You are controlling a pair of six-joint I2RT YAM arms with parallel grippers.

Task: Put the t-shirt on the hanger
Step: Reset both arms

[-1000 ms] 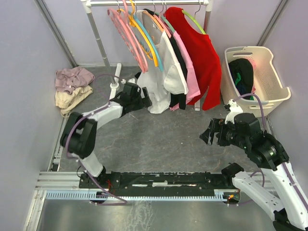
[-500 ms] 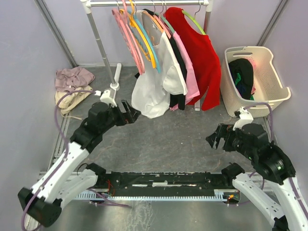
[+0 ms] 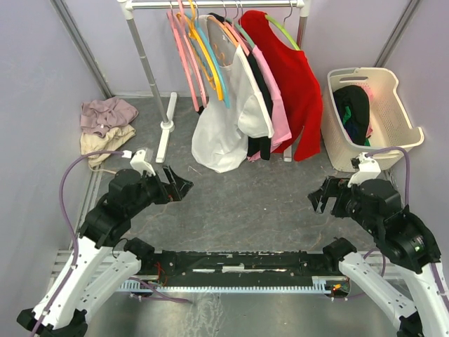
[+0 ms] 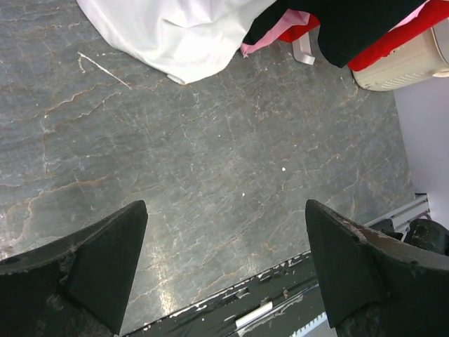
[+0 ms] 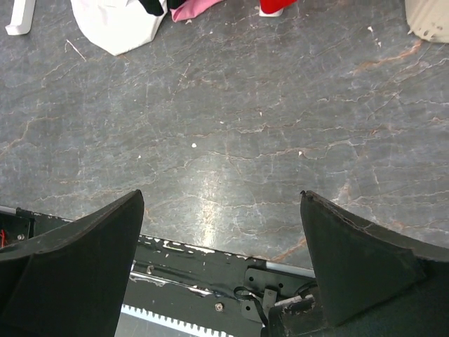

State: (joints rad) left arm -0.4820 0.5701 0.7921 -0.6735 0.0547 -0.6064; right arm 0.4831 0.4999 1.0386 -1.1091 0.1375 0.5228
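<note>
The t-shirt [image 3: 224, 130] hangs on the hanger [image 3: 231, 36], which is hooked over the rail of the clothes rack [image 3: 144, 56]. It is the leftmost garment, with a black shirt [image 3: 261, 144], a pink shirt [image 3: 279, 119] and a red top [image 3: 295, 84] to its right. Whether its hem touches the grey floor [image 3: 245, 203] cannot be told.

Left gripper [image 3: 179, 188]: jaws wide apart and empty, well above the floor, in front of the t-shirt's hem and apart from it.

Right gripper [image 3: 323, 196]: jaws wide apart and empty, over the floor near the laundry basket [image 3: 393, 119], well apart from the rack.

A heap of clothes [image 3: 105, 126] lies by the left wall.
</note>
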